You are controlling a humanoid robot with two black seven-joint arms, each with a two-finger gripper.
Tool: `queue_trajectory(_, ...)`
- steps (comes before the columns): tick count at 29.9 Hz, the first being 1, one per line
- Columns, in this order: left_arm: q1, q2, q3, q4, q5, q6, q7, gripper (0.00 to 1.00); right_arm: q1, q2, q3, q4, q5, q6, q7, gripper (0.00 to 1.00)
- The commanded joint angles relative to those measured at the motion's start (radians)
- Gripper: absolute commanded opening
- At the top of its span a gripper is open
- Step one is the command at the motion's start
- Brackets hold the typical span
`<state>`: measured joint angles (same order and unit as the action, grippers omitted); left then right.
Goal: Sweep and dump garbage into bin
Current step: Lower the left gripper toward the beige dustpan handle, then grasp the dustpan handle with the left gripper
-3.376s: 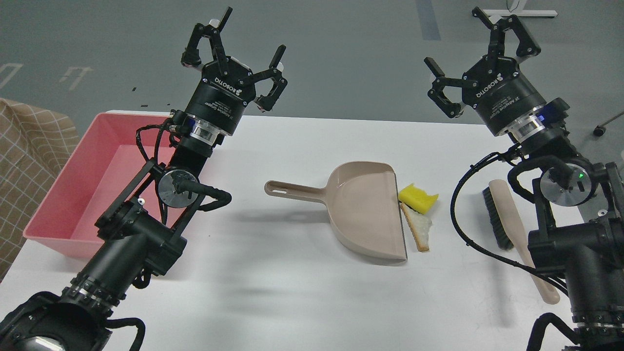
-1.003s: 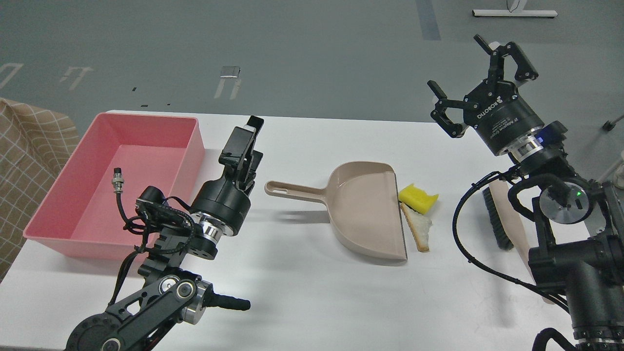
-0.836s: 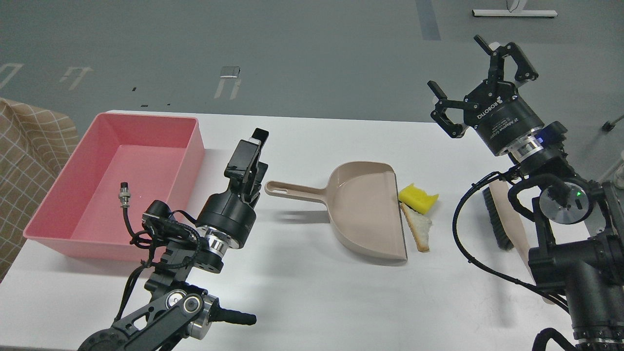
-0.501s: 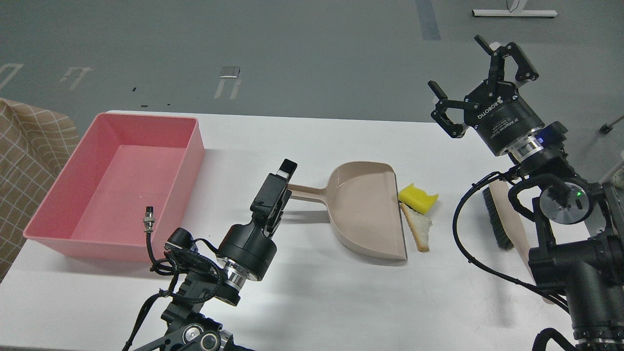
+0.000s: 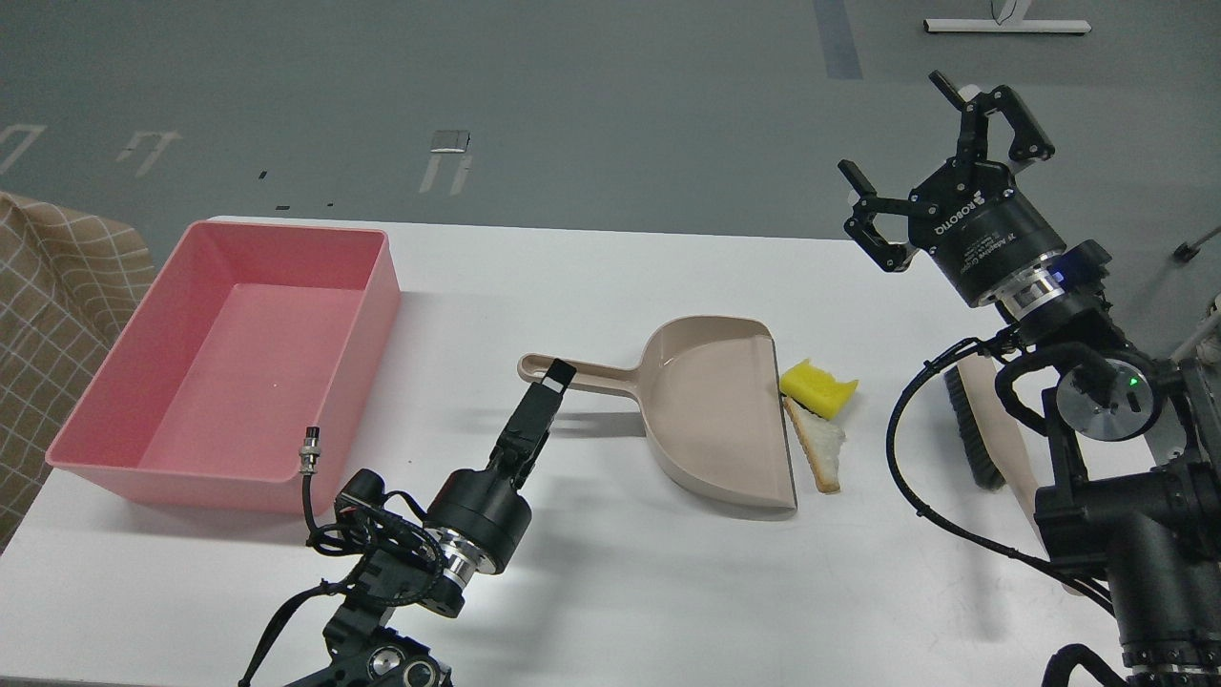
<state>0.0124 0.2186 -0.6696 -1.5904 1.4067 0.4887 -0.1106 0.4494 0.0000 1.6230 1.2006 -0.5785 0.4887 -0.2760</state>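
Note:
The beige dustpan [image 5: 715, 410] lies on the white table [image 5: 668, 582], handle to the left, open lip to the right. The garbage lies at that lip: the yellow spongy chunk [image 5: 817, 388] and, touching its near side, the white bread slice [image 5: 822, 447]. The pink bin [image 5: 238, 363] stands empty at the far left. My left gripper [image 5: 551, 377] is low, seen edge-on, its tip at the dustpan handle; its fingers cannot be told apart. My right gripper [image 5: 892, 124] is open and empty, raised above the table's far right.
A brush [image 5: 983, 420] with dark bristles and a beige handle lies on the table at the right, partly behind my right arm. A checked brown cloth [image 5: 48, 315] is left of the bin. A cable plug [image 5: 309, 463] sticks up from my left arm.
My left arm has dropped from high over the bin and swung right, bringing its gripper tip to the dustpan handle. My right gripper has hardly moved. Dustpan and garbage lie as before.

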Motion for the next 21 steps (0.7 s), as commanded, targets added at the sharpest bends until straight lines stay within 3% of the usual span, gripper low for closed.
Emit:
queue_trajectory(1, -0.003, -0.004, -0.001, 0.036, 0.000, 0.000, 0.000, 0.98, 0.000, 0.000, 0.000, -0.001, -0.001, 0.000, 0.000, 1.00)
queue_trajectory(12, -0.006, -0.028, 0.025, 0.062, -0.015, 0.000, -0.035, 0.99, -0.002, 0.000, 0.000, 0.000, -0.001, 0.000, 0.000, 1.00)
queue_trajectory(17, -0.003, -0.033, 0.027, 0.063, -0.017, 0.000, -0.073, 0.99, -0.003, 0.000, 0.000, 0.002, 0.000, 0.000, 0.000, 1.00)
queue_trajectory(21, -0.008, -0.050, 0.027, 0.066, -0.018, 0.000, -0.073, 0.99, -0.006, 0.000, 0.000, 0.002, -0.001, 0.000, 0.000, 1.00)
